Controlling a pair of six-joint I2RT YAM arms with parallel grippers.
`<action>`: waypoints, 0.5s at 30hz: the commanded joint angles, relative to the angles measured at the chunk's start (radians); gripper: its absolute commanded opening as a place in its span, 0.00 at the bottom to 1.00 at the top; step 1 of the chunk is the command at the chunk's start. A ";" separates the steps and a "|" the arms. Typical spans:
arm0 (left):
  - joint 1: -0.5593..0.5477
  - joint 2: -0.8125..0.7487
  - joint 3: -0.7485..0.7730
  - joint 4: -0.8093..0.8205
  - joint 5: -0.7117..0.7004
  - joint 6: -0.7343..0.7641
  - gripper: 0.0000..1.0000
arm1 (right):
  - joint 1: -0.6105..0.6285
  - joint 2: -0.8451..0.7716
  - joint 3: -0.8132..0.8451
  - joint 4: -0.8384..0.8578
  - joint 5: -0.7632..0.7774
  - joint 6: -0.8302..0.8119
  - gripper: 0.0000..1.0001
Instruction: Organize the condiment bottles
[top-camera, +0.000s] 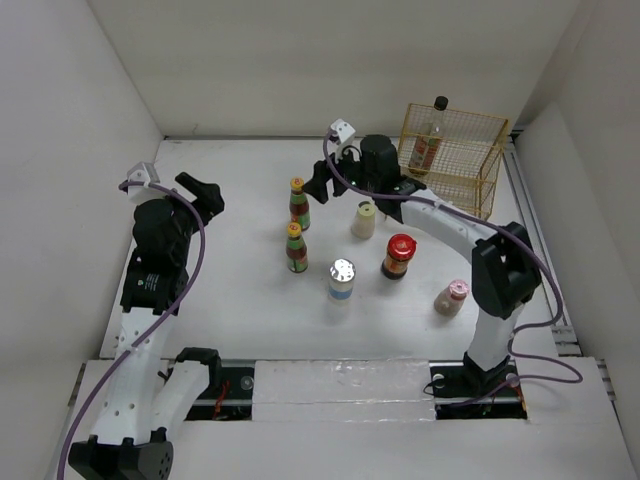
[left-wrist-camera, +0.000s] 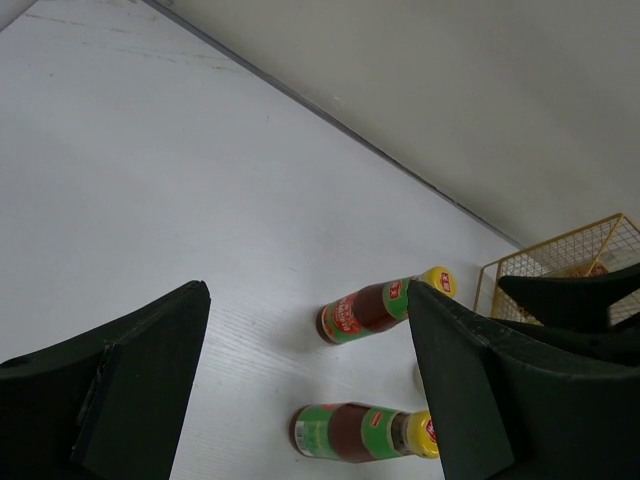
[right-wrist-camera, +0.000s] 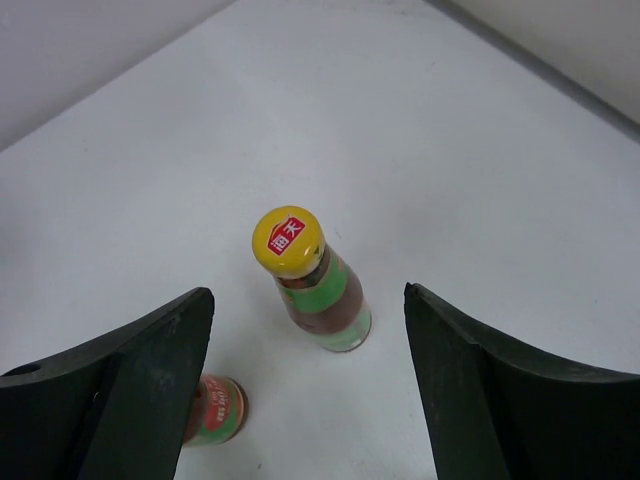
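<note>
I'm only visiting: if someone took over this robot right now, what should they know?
Left hand: open, empty, off to the left.
Right hand: open, empty, aimed at the far yellow-capped bottle.
Done: black-capped bottle stands in the yellow rack.
Left: that bottle plus the near yellow-capped bottle, cream bottle, red-lidded jar, silver-capped bottle and pink-capped bottle, all upright on the table.

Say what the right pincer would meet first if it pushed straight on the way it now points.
Most likely the yellow-capped dark bottle farther from the arm bases: it stands upright, centred between the open fingers of the right pincer. Depth is unclear.
</note>
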 joint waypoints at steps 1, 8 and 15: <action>0.007 -0.012 0.005 0.054 0.019 0.013 0.76 | 0.018 0.032 0.079 -0.005 -0.009 -0.021 0.82; 0.007 -0.012 0.005 0.054 0.019 0.013 0.76 | 0.027 0.150 0.185 -0.051 -0.001 -0.039 0.81; 0.007 -0.012 0.005 0.054 0.019 0.013 0.76 | 0.060 0.199 0.230 -0.062 0.008 -0.061 0.79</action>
